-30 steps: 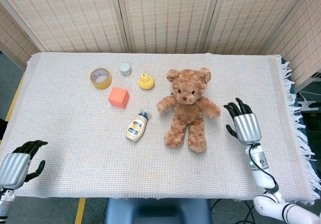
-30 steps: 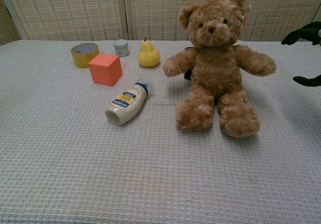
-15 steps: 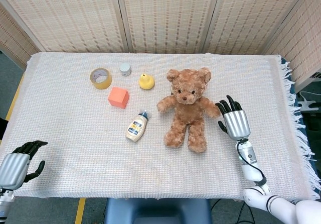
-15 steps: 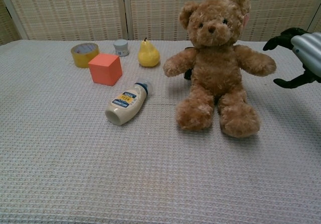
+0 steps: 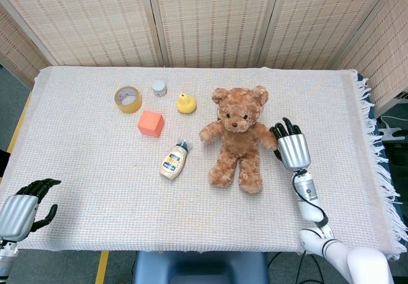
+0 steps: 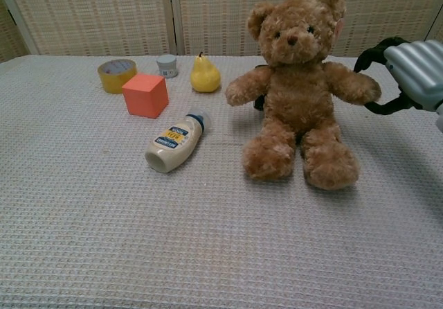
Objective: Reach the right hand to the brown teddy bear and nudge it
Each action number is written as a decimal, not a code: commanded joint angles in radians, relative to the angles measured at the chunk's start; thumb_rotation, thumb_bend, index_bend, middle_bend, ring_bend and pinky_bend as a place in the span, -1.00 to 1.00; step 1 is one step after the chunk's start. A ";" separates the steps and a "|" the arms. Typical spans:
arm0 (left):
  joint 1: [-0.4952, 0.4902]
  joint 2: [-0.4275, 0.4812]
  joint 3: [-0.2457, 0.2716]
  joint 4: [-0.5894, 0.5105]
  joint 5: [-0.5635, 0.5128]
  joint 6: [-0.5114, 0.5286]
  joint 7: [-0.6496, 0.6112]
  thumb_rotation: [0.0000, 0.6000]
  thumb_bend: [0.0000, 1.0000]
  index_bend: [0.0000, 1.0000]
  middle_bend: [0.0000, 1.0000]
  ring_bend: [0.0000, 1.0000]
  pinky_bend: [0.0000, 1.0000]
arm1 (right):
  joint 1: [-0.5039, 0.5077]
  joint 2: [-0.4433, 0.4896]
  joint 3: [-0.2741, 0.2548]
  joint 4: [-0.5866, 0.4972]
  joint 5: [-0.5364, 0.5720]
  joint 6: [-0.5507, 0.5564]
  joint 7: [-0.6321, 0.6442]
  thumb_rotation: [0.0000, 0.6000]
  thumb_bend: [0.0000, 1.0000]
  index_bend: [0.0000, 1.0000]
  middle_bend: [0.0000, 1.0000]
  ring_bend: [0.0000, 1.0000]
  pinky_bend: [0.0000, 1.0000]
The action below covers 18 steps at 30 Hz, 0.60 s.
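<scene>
The brown teddy bear sits upright in the middle of the table, arms spread. My right hand is open beside the bear's outstretched arm, its dark fingers at the paw; in the chest view the fingertips reach the paw's end. It holds nothing. My left hand hangs off the table's front left corner with fingers loosely curled and apart, empty; the chest view does not show it.
Left of the bear lie a white bottle on its side, an orange cube, a yellow pear, a tape roll and a small grey cap. The cloth's fringed edge runs down the right.
My right hand has moved left across the table, from well clear of the bear to right at its outstretched paw. The bear and the left hand have not moved.
</scene>
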 commanded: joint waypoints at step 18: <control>-0.003 0.001 0.009 0.000 0.016 -0.003 -0.001 1.00 -0.15 -0.53 -0.53 -0.54 -0.25 | 0.064 -0.115 -0.003 0.245 0.027 0.029 0.112 1.00 -0.63 0.11 -0.22 -0.52 -0.07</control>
